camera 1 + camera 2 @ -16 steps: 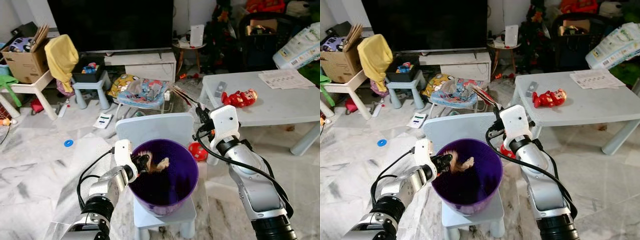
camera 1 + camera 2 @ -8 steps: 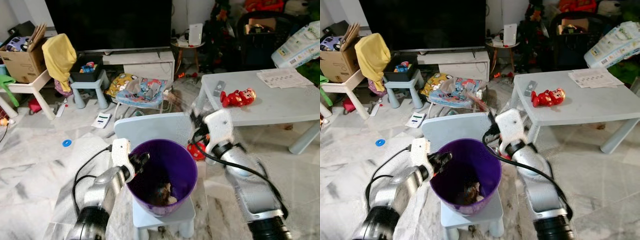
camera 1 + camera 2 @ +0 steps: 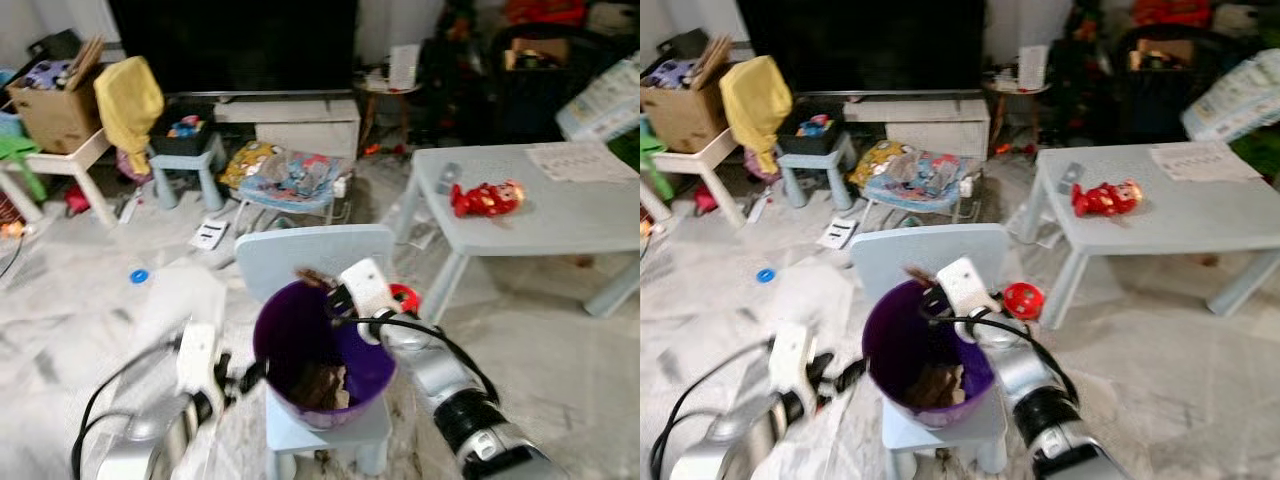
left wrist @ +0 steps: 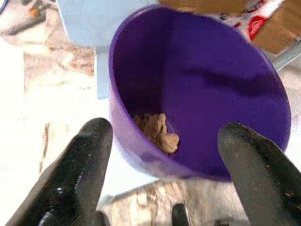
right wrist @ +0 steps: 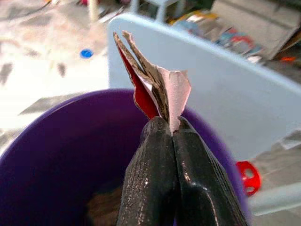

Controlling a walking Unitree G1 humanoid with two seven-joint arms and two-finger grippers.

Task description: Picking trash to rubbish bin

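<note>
A purple rubbish bin [image 3: 320,350] stands on the seat of a small pale blue chair [image 3: 310,260], in the middle of a cluttered living room with a marble floor [image 3: 80,300]. The right gripper [image 5: 164,136] hangs over the bin's rim at about 1 o'clock, its two black fingers pressed tight together on a folded scrap of cardboard [image 5: 150,84], brown outside and red inside, which sticks up above the opening. The left gripper [image 4: 164,155] sits outside the bin at 8 o'clock, fingers spread wide and holding nothing. A crumpled brown piece of trash [image 4: 155,132] already lies at the bottom of the bin.

Likely risks: the scrap stands near the rim, so a release here may let it catch the edge or flutter out onto the chair or floor. The bin rests on a narrow seat, and either arm nudging its wall could tip it off.
</note>
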